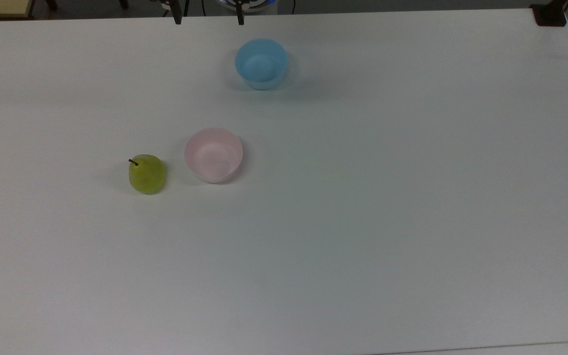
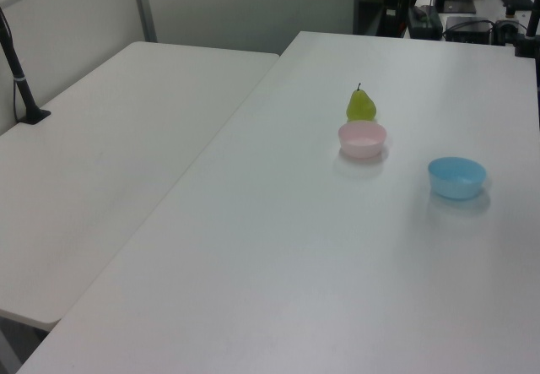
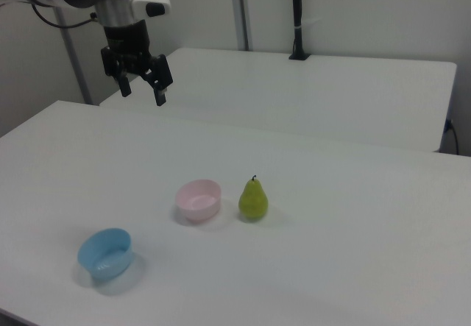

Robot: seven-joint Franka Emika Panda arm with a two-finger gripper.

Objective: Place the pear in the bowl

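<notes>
My tool (image 3: 142,88) hangs spread; the pear (image 3: 253,199) beside the bowl (image 3: 199,198) looks light, smooth, likely slippery, best gripped around its belly.

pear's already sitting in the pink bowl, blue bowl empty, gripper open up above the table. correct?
Not quite. The pear isn't in the pink bowl; it stands upright on the table beside it, apart from it, as the top view shows. The pink bowl is empty. The rest holds: the blue bowl is empty and the gripper is open above the table.
</notes>
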